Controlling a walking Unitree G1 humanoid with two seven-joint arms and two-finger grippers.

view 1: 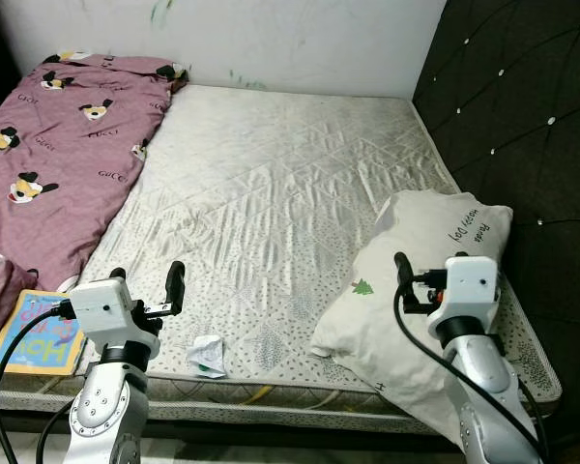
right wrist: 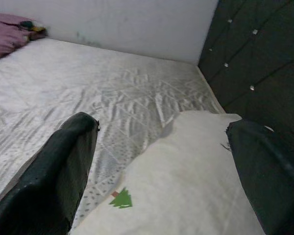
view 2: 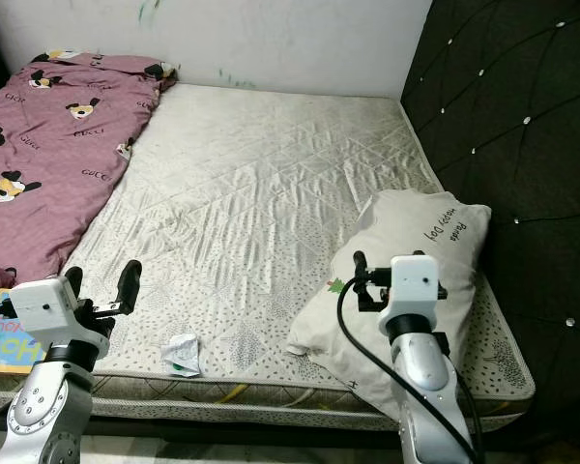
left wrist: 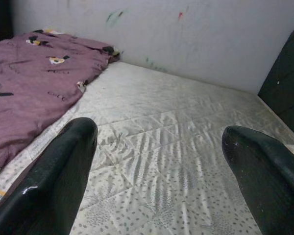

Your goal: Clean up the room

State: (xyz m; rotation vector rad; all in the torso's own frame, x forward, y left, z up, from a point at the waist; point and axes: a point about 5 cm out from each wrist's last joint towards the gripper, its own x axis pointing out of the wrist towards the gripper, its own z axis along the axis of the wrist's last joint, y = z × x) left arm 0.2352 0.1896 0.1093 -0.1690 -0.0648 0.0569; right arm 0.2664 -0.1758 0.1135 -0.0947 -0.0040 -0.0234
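Note:
A bare quilted mattress (view 1: 271, 184) lies before me. A white pillow (view 1: 416, 290) with a small green tree print rests askew at its front right corner, overhanging the edge. A crumpled white wrapper (view 1: 206, 355) lies near the front edge. A colourful children's book (view 1: 34, 333) sits at the front left corner. My left gripper (view 1: 147, 280) hovers open over the front edge, between the book and the wrapper. My right gripper (right wrist: 161, 186) is open just above the pillow (right wrist: 186, 191), holding nothing.
A maroon blanket (view 1: 58, 145) with cartoon dog prints covers the mattress's left side. A black tufted headboard (view 1: 522, 116) stands along the right. A white wall (view 1: 271, 39) with small marks runs behind the bed.

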